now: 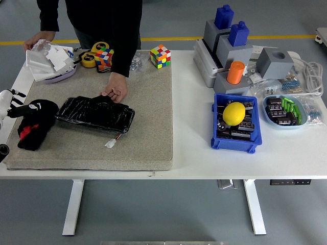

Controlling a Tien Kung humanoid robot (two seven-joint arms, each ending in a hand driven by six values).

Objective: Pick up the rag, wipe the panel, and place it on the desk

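Observation:
The black rag (34,125), with a red patch, lies crumpled on the left end of the tan mat (148,112). My left hand (9,103) is at the picture's left edge, just left of the rag, its fingers relaxed and holding nothing. The black panel (95,113) lies flat on the mat to the right of the rag, with a small white connector (110,144) at its near side. A person at the far side rests one hand (116,92) on the panel's far edge. My right arm is out of view.
The person's other hand (37,39) touches a pile of white items (50,58) at the far left. Tape rolls (91,57) and two colour cubes (160,55) stand at the mat's far edge. A blue bin (234,144) with a yellow lemon, grey fixtures (230,48) and a parts dish (285,109) stand on the right.

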